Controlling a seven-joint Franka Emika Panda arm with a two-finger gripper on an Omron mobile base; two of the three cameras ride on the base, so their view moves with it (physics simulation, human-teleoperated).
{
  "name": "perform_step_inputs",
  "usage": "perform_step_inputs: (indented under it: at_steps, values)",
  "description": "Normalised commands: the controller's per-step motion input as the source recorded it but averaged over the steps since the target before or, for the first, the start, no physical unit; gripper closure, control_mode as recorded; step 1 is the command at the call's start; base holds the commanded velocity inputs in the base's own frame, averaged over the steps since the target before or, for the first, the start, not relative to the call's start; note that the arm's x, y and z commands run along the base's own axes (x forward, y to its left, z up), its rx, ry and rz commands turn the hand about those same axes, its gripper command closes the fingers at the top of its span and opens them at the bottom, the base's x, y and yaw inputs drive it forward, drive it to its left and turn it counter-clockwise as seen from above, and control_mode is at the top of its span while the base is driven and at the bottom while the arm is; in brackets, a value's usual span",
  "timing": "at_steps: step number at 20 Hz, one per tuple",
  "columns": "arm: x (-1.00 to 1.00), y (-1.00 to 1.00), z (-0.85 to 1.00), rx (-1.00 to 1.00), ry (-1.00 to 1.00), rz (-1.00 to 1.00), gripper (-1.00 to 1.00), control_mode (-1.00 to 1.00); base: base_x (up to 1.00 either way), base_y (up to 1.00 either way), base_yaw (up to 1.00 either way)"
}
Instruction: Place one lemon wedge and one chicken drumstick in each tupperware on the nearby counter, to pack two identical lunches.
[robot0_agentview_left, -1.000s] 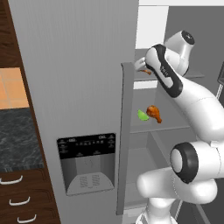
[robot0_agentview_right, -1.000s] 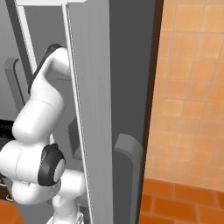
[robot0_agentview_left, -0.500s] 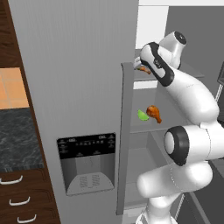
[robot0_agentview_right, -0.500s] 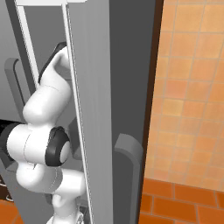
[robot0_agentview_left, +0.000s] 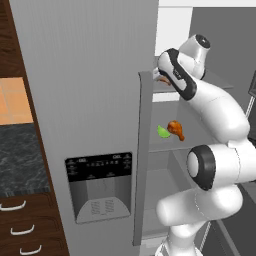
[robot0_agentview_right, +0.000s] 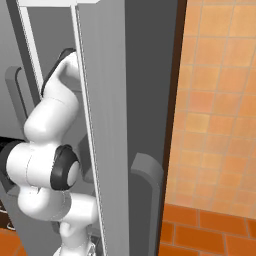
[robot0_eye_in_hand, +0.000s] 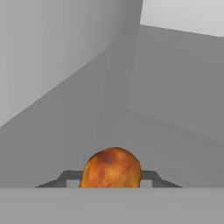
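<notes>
A rendered domestic kitchen. A tall grey refrigerator (robot0_agentview_left: 95, 100) stands with 1 door (robot0_agentview_right: 107, 125) swung open; its front carries a dark water-and-ice dispenser panel (robot0_agentview_left: 99, 185) and a long vertical handle (robot0_agentview_left: 142, 155). Inside, grey shelves (robot0_agentview_left: 170, 146) hold food: a green lemon wedge (robot0_agentview_left: 163, 132) beside a browned chicken drumstick (robot0_agentview_left: 175, 128). To the left, a black-grey speckled counter (robot0_agentview_left: 20, 160) sits over dark brown cabinets (robot0_agentview_left: 25, 230) with curved silver handles (robot0_agentview_left: 12, 205). Orange tiles (robot0_agentview_right: 215, 115) cover the wall.
</notes>
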Motion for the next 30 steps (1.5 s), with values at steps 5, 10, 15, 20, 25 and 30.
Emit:
perform_step_inputs:
  at_steps: [5,10,15,20,25,30]
  values:
    - [-0.69,-0.08,-0.18,0.00,-0.14,0.03,1.00,-1.00,0.00,0.00,0.00]
    - [-1.00,-0.06,0.11,0.00,-0.21,-0.01,1.00,-1.00,0.00,0.00,0.00]
    - [-1.00,0.00,0.24,0.00,-0.11,-0.12,1.00,-1.00,0.00,0.00,0.00]
    - [-1.00,0.00,0.47,0.00,0.09,-0.14,1.00,-1.00,0.00,0.00,0.00]
    - [-1.00,0.00,0.23,0.00,0.21,-0.09,1.00,-1.00,0.00,0.00,0.00]
    - [-0.67,0.01,-0.47,0.00,0.19,-0.07,1.00,-1.00,0.00,0.00,0.00]
